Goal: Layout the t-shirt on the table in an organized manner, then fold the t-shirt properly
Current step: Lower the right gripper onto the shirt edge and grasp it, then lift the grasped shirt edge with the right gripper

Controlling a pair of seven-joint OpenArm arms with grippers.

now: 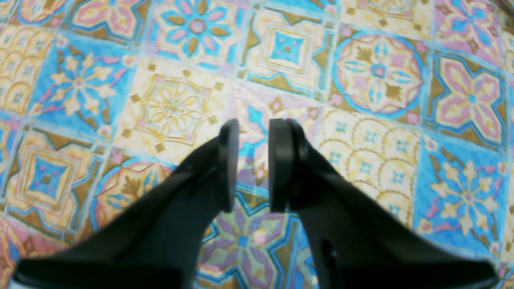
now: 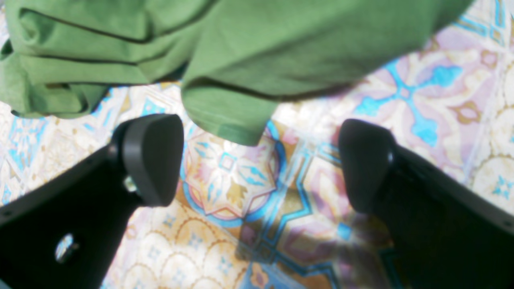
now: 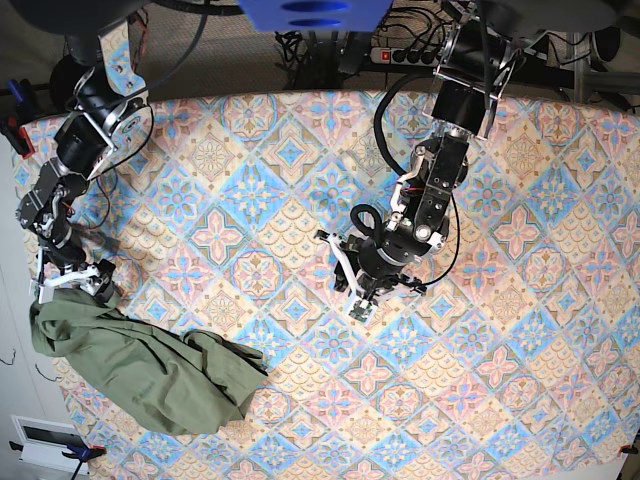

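We see the t-shirt (image 3: 140, 360) in plain olive green, with darker green in its folds. The table (image 3: 520, 330) wears a cloth of diamond tiles in blue, pink and cream, with floral and star motifs touched with ochre. Both grippers, left (image 1: 253, 164) and right (image 2: 261, 162), are matte black.

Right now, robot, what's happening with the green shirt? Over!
Left gripper nearly closed, empty, over the bare table. Right gripper open beside the t-shirt. Shirt bunched near the table's edge, not laid out. Nothing blocking.
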